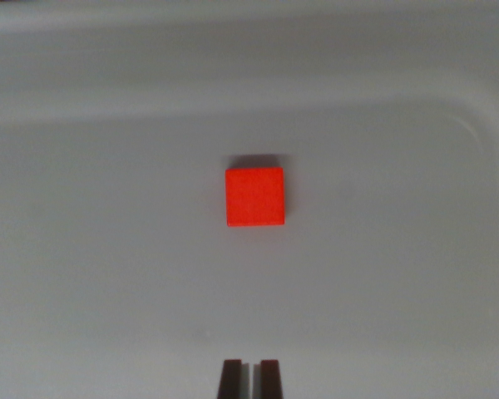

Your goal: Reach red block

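Looking down from the wrist, the red block [254, 196] sits alone near the middle of a pale grey tray [83, 274], lying flat with its square top facing up and a thin dark shadow along its far edge. At the bottom edge of the wrist view the two dark tips of the gripper [251, 378] poke into sight, standing almost together with only a slim sliver of grey between them, so the pincer looks clenched and is grasping nothing. The block lies well apart from those tips, higher up in the wrist view and nearly in line with them, perhaps a touch toward the wrist view's right. Nothing else rests on the surface; a faint raised rim curves round at the upper right, and beyond it the grey goes soft and blurred. As I judge it, the reach is only partly done: the arm seems lined up over the right thing, with the block nearly centred under the camera, but no contact has been made. What is left, by my reckoning, is to close the gap, bringing the tips forward and down until they arrive at the block.
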Controlling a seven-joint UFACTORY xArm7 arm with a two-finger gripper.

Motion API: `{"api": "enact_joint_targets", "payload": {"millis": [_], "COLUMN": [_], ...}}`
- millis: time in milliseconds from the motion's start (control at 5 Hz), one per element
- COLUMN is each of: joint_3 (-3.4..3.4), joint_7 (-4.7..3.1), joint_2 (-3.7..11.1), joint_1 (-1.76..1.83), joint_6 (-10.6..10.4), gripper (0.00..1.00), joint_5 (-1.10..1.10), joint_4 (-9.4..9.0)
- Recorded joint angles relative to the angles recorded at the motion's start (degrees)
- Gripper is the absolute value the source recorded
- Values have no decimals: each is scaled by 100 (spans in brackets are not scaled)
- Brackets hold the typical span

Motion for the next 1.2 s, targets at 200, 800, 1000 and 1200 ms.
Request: {"api": "enact_joint_targets", "payload": {"millis": [200,800,1000,1200], "joint_3": [-5,-10,-15,-15], "joint_7": [-11,-22,-33,-33], "joint_2": [186,369,568,568], "joint_1": [-7,-14,-22,-22], "joint_6": [-255,-506,-777,-777], "gripper": [0,0,0,0], "joint_5": [5,11,17,17], "joint_4": [-73,-145,-224,-224]}}
